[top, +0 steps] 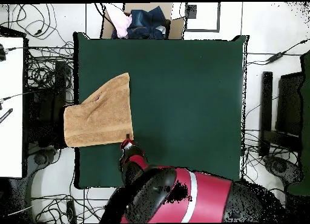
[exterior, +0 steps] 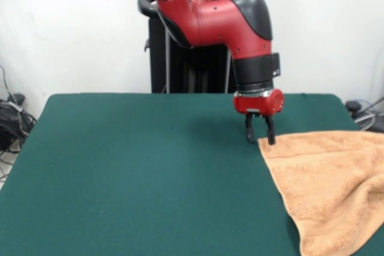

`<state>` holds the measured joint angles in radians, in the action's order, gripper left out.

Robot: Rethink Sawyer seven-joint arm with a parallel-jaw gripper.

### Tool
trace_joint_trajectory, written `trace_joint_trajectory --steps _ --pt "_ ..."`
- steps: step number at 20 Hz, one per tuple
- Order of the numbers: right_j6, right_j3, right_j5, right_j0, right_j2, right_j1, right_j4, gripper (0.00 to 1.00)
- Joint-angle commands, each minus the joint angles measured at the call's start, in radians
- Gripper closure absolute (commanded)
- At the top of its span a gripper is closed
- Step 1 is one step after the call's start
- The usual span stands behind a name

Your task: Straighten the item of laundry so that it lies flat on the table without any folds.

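The towel point(exterior: 333, 190) lies at the table's point(exterior: 138, 178) right side in the front view, its near tip well short of the table's front edge and its right part running past the table's side edge. It is not flat: it forms a rough triangle, with a soft fold running across the part toward the side edge. In the overhead view the towel point(top: 100, 115) spans the table's point(top: 181, 100) left edge, one end hanging beyond it, a woven band showing along its lower side. The towel's far corner, well in from the side edge, sits at the gripper point(exterior: 260, 138). The gripper points down at a slant, its two black fingers a little apart, their tips at that corner; whether they pinch the cloth cannot be told. The red arm point(exterior: 222, 10) rises behind it.
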<state>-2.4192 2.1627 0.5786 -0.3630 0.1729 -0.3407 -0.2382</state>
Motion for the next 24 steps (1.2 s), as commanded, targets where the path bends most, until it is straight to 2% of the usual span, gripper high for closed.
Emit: trace_joint_trajectory --steps 1,5,6,19,22,24 --pt "-0.134 -0.214 -0.027 0.029 0.033 0.164 0.083 0.00" --pt "-0.114 -0.226 -0.037 0.032 0.016 0.161 0.083 0.00" --pt "-0.111 -0.227 -0.032 0.037 0.009 0.159 0.086 1.00" --pt "-0.105 -0.219 -0.042 0.046 -0.009 0.143 0.099 1.00" --pt "-0.102 -0.190 -0.068 0.025 0.004 0.132 0.065 1.00" --pt "-0.085 -0.161 -0.103 -0.012 0.019 0.125 0.006 1.00"
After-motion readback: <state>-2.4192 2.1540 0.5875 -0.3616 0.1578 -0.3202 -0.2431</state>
